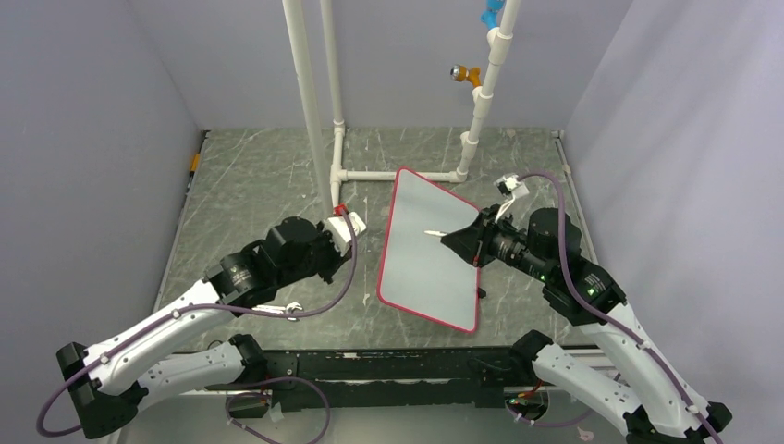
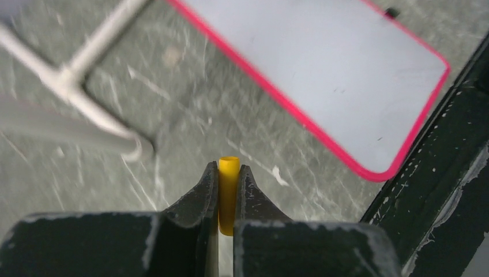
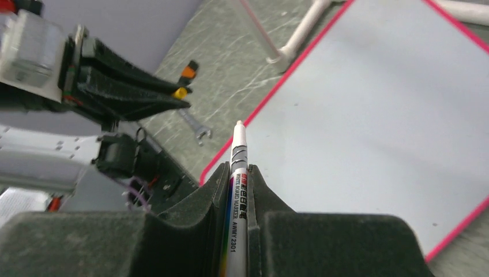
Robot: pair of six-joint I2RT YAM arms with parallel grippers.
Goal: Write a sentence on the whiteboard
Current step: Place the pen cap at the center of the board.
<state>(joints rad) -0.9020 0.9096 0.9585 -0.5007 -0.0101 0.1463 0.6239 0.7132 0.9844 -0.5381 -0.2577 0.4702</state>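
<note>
The whiteboard [image 1: 427, 264] lies flat at the table's middle, pale grey with a red-pink rim, and its face is blank. No sentence shows on it. My right gripper [image 1: 455, 239] is shut on a white marker [image 1: 434, 232] whose end points left over the board's upper middle. In the right wrist view the marker [image 3: 238, 167] sticks out between the fingers over the board [image 3: 375, 115]. My left gripper [image 1: 344, 248] sits left of the board, shut on a small yellow cap [image 2: 228, 190]. That cap also shows in the right wrist view [image 3: 180, 92].
A white PVC pipe frame [image 1: 337, 129] stands behind the board, with an orange fitting [image 1: 467, 74] on its right post. A small wrench [image 3: 193, 124] lies on the table left of the board. A black rail [image 1: 398, 356] runs along the near edge.
</note>
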